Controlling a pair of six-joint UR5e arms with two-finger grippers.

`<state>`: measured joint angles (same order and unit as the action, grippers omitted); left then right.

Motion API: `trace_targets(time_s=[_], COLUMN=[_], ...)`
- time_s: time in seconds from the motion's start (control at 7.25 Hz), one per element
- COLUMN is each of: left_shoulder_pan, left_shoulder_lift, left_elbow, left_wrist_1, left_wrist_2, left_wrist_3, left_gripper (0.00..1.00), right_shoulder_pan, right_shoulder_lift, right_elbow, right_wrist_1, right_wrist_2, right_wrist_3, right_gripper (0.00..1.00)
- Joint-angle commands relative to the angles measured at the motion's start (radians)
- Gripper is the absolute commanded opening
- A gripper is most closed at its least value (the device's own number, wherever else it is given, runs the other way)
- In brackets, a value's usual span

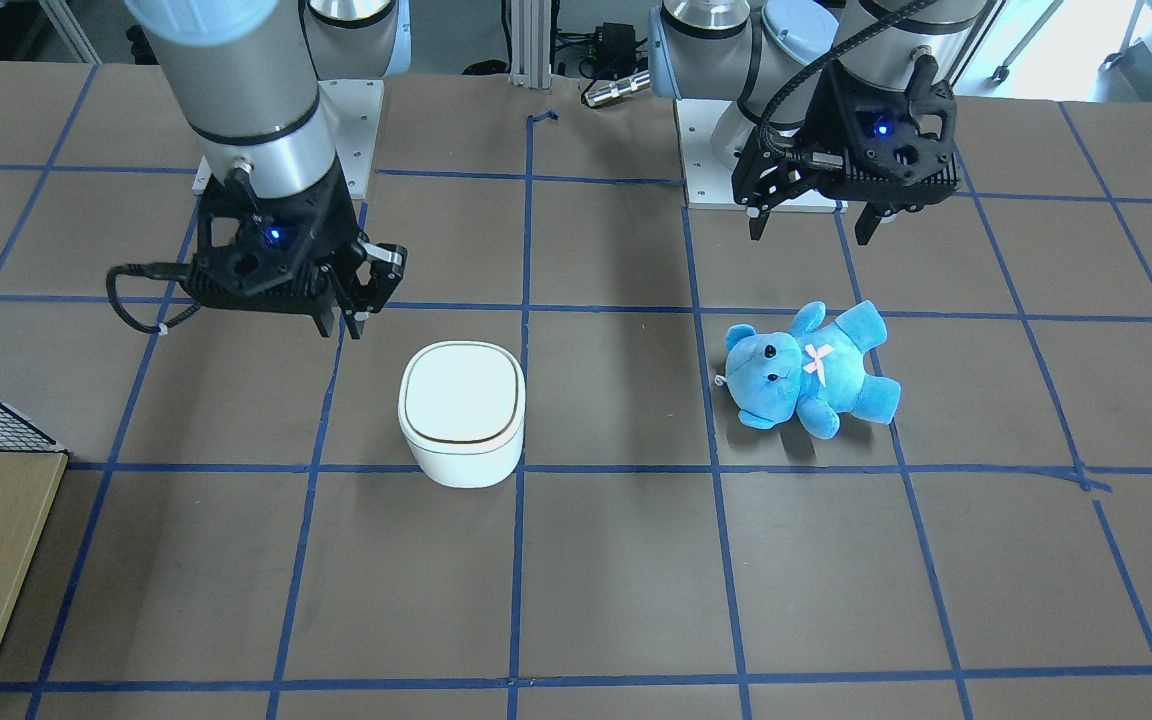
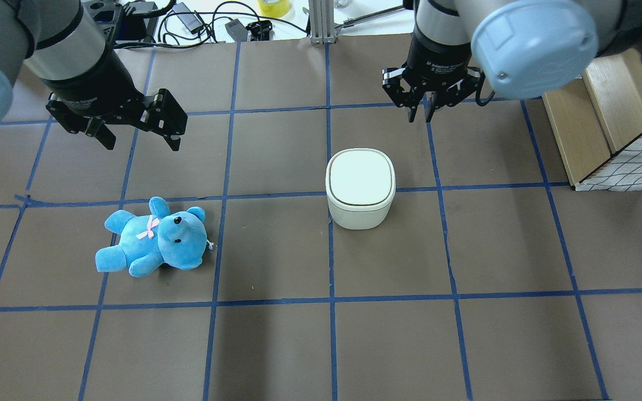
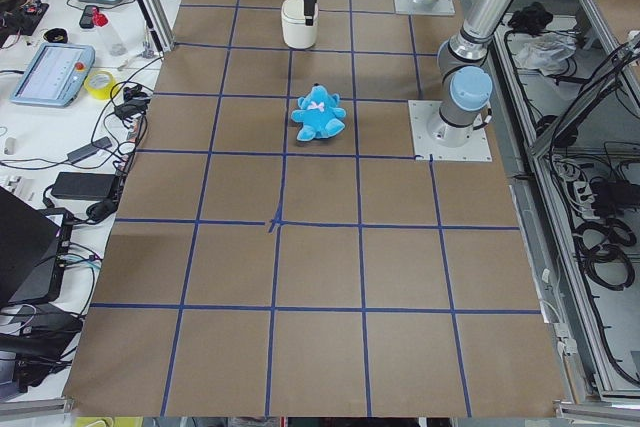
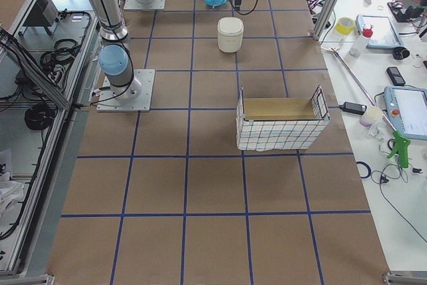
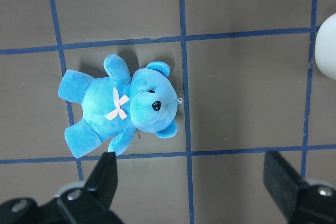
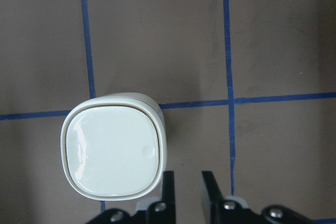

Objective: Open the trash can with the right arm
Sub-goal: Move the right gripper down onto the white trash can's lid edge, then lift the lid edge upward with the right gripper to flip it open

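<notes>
From the front, my right pincer [image 1: 351, 325] hangs nearly closed, empty, beside the trash can [image 1: 462, 413], whose lid is down. From overhead, my left pincer [image 2: 139, 142] gapes above the teddy [image 2: 154, 238]. My right wrist camera shows the can just ahead of my fingertips [image 6: 167, 181].

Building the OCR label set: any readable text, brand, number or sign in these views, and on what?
White lettering on the black wrist band of the right arm, overhead view: there, but too small and blurred to read.
Tablet screens on the side bench: show content, unreadable.
Trash can: no text, only a thin dark rim line.
Blue teddy bear: no text, only a pink bow.
Nothing else legible.
</notes>
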<state>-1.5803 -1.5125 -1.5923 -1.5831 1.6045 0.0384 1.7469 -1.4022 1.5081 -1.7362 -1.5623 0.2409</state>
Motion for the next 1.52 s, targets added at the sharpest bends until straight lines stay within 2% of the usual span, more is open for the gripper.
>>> trace_targets(time_s=[0.0,0.28,0.55,1.38], left_shoulder_pan=[0.000,0.000,0.000,0.000], left_shoulder_lift=[0.000,0.000,0.000,0.000], left_elbow=[0.000,0.000,0.000,0.000], left_wrist_1=[0.000,0.000,0.000,0.000], left_wrist_2=[0.000,0.000,0.000,0.000], left_wrist_3=[0.002,0.000,0.002,0.002], left_gripper=[1.00,1.00,1.00,1.00], right_shoulder_pan=[0.046,0.057,0.057,0.057], right_shoulder_lift=[0.060,0.078,0.084,0.089], right_elbow=[0.078,0.170,0.220,0.225], right_wrist_1=[-0.123,-0.247,-0.250,-0.241], right_wrist_2=[0.034,0.036,0.038,0.039], right_wrist_3=[0.066,0.066,0.058,0.061], right_gripper=[0.00,0.00,0.00,0.00])
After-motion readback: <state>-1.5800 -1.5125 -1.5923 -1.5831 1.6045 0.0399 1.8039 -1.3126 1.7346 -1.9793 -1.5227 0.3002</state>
